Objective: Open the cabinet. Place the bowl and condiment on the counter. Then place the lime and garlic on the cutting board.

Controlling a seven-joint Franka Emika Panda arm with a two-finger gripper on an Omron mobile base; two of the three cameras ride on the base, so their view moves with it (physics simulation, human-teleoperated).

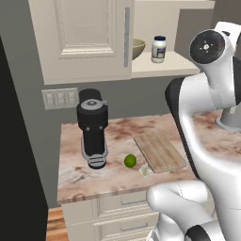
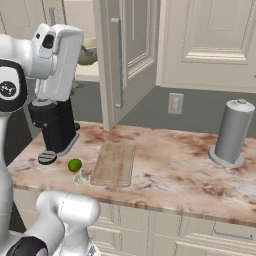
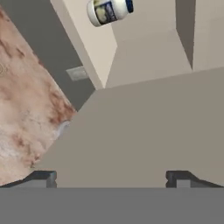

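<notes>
The condiment jar (image 1: 158,49) stands upright on the cabinet shelf (image 1: 164,66), its long axis vertical and dark blue lid on top; in my hand view it lies rolled toward the upper edge, lid pointing right, which tells me my wrist is tilted, not the jar. Just left of the jar on the same shelf sits the olive bowl (image 1: 137,48), half hidden behind the closed cabinet door (image 1: 84,37), rim up. The other door (image 2: 120,60) is swung open, and I judge the step in hand is pushing it further open. My gripper (image 3: 111,178) is spread wide and holds nothing, with the jar well ahead of it. To take the jar afterwards I should level the wrist, approach the jar from the front, close on its white body below the lid, and keep clear of the bowl. Below the jar, on the counter (image 1: 75,174), the lime (image 1: 130,161) and garlic (image 1: 145,170) lie just beside the cutting board (image 1: 159,150).
</notes>
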